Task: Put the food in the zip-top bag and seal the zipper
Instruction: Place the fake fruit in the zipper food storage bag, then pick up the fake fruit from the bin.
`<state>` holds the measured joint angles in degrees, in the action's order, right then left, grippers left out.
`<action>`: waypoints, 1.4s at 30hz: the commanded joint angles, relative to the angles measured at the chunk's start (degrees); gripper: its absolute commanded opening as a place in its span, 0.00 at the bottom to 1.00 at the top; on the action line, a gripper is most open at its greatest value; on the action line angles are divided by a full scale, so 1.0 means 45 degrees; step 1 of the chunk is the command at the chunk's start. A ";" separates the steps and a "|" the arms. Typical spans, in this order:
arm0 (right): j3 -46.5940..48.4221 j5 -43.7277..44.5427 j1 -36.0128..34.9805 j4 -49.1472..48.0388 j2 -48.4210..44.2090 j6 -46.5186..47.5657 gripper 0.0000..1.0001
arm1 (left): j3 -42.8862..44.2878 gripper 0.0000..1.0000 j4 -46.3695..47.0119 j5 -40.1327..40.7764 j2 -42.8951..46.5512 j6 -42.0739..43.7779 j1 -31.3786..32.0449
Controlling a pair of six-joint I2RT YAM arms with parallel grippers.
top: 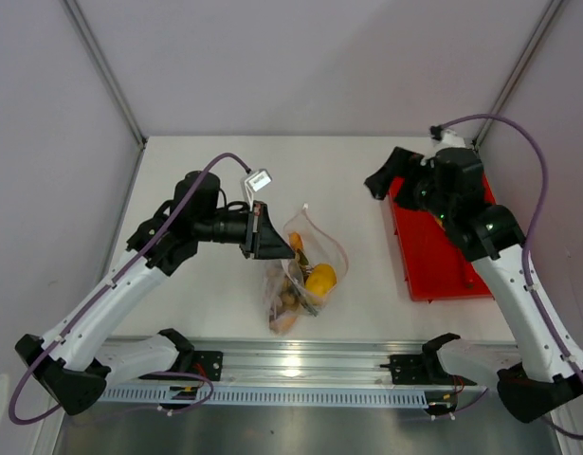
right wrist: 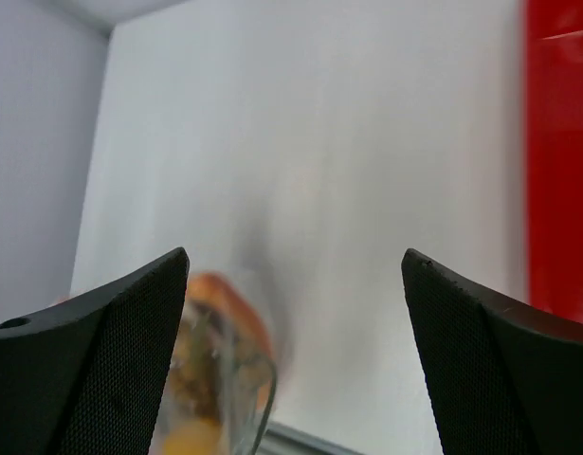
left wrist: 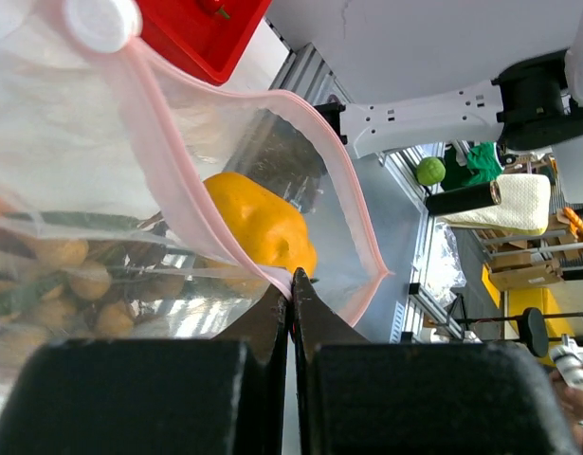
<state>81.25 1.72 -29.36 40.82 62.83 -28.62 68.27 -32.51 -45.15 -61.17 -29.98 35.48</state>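
The clear zip-top bag (top: 305,270) lies mid-table with its mouth open. Inside it are a yellow pepper (top: 320,280), small brown potatoes and an orange piece (top: 285,322). My left gripper (top: 272,242) is shut on the bag's pink zipper strip (left wrist: 177,180) at the mouth edge, seen close in the left wrist view (left wrist: 291,284). The white slider (left wrist: 101,21) sits at the strip's far end. My right gripper (top: 378,180) is open and empty, above the table by the red tray's far-left corner; the bag shows blurred in its view (right wrist: 215,379).
A red rectangular tray (top: 433,246) lies at the right under the right arm, with a small red item (left wrist: 212,6) in it. The metal rail (top: 300,365) runs along the near edge. Grey walls enclose the back and sides.
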 commanded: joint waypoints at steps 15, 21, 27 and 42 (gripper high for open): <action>0.0009 0.0477 0.7834 -0.1139 0.6773 0.2726 0.99 | 0.0746 0.00 0.0526 -0.0905 -0.0683 0.0353 -0.0073; 0.1938 0.3129 0.7444 -0.0071 0.9413 0.4367 1.00 | 0.0591 0.01 0.0916 -0.1198 -0.1016 0.0392 -0.0054; 0.2120 0.5438 0.7170 -0.0494 1.0745 0.5363 0.99 | 0.0649 0.01 0.1014 -0.1667 -0.1563 0.0607 -0.0073; 0.2490 0.5225 0.7521 -0.1591 1.2872 0.6263 0.97 | 0.0825 0.01 0.1268 -0.2097 -0.2188 0.0646 -0.0092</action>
<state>89.69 24.77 4.03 35.42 119.20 -1.34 69.04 -29.21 -52.10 -70.94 -28.42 35.48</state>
